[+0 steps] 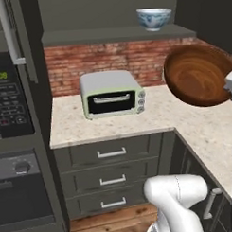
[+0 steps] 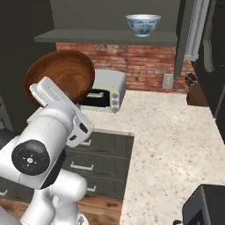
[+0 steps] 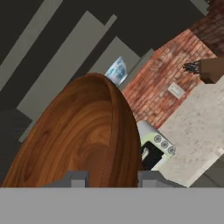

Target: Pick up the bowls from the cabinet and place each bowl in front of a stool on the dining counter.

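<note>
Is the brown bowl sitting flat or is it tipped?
Tipped. The brown bowl hangs in the air on its side, its hollow inside facing sideways, with the tool pinching its rim.

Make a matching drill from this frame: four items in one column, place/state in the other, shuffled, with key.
Items
1. wooden bowl
2. white-and-blue bowl
3. toaster oven
4. knife block

Places/states
A. on the counter against the brick wall, door closed
B. on the cabinet shelf
C. tilted, held off the counter in the gripper
D. at the counter's far end in the right base view

Pairs: 1-C, 2-B, 3-A, 4-D
</note>
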Available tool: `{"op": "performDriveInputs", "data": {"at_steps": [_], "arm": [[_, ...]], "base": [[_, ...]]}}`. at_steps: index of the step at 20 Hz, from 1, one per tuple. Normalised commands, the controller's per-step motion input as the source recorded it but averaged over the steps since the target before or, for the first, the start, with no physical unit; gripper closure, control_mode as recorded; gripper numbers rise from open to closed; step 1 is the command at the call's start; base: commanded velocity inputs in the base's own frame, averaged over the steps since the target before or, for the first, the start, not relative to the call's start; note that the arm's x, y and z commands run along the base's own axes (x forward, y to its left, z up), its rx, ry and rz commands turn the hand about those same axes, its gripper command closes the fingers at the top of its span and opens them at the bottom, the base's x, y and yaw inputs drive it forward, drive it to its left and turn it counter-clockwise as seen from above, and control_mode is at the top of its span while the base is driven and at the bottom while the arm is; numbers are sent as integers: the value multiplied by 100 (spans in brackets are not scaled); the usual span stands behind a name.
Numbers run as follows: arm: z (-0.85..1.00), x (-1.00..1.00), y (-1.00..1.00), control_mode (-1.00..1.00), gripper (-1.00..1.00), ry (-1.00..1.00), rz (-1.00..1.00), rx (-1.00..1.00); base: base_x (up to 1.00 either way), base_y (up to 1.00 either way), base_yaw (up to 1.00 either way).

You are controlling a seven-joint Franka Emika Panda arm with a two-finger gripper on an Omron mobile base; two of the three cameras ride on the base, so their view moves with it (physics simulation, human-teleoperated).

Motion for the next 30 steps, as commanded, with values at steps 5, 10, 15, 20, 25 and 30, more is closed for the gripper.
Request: {"op": "performDriveInputs", "data": {"at_steps": [5,10,15,20,25,30], "arm": [[0,0,0,100,100,0,0,0],[0,0,0,100,100,0,0,0],[0,0,0,100,100,0,0,0],[0,0,0,100,100,0,0,0],[0,0,0,100,100,0,0,0],[0,0,0,100,100,0,0,0]], "base": [[-81,11,1],[-48,48,28],[-60,47,56],[-39,45,70],[-21,54,70],[-3,64,65]]}}
